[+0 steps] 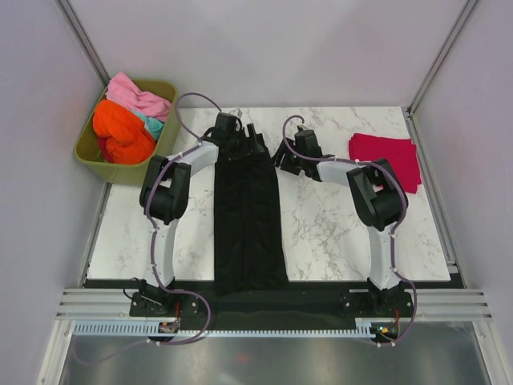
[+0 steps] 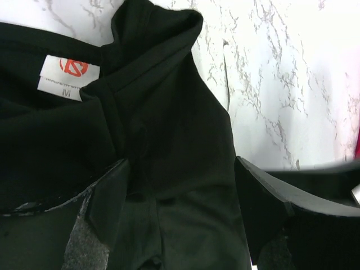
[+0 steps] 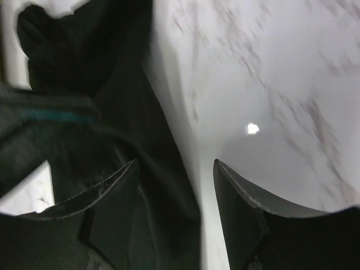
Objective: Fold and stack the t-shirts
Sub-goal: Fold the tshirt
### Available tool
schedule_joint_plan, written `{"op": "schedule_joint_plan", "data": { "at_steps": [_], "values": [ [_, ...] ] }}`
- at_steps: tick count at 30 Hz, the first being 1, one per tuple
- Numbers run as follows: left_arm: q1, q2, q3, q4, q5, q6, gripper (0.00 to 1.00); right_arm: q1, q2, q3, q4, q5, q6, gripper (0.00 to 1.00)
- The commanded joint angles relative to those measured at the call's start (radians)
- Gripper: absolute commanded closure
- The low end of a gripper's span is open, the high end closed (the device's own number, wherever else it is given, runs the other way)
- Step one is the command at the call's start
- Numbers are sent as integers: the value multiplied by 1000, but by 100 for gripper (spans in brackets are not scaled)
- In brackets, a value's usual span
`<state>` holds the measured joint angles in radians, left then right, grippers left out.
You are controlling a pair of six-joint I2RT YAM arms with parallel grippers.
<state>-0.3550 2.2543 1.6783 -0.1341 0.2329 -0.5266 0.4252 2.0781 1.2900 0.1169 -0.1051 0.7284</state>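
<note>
Down the middle of the table [image 1: 337, 233] the black t-shirt [image 1: 248, 216] lies as a long narrow strip, not yet folded short. The crimson t-shirt [image 1: 389, 156] sits folded at the far right and a heap of t-shirts [image 1: 124, 128] waits in the tub [image 1: 112, 170], so I judge us under halfway. My left end effector [image 2: 183, 185] hangs spread over the black collar end and my right end effector [image 3: 175, 180] hangs spread at its right edge, neither pinching anything.
</note>
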Motion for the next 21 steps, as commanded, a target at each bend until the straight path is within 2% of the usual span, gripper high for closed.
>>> {"op": "schedule_joint_plan", "data": {
  "at_steps": [1,7,9,12,15,16,19,21],
  "values": [
    [1,-137,-83,109,-50,54,17,-12,132,121,29,-143,-12,36],
    [1,-214,-164,175,-95,71,15,-22,275,259,9,-177,-7,36],
    [2,-167,-129,154,-93,80,15,-22,287,261,13,-176,-10,36],
    [11,-110,-20,41,-104,68,17,-28,298,281,1,-157,-26,34],
    [25,-160,-98,106,-125,39,18,-42,330,315,-11,-142,-20,34],
    [27,-215,-171,129,-139,36,18,-52,341,334,-14,-140,-14,34],
    [33,-301,-273,174,-227,22,18,-65,373,373,-29,-131,-3,39],
    [44,-335,-313,151,-312,-5,17,-66,398,394,-39,-114,-6,51]
  ]
}}
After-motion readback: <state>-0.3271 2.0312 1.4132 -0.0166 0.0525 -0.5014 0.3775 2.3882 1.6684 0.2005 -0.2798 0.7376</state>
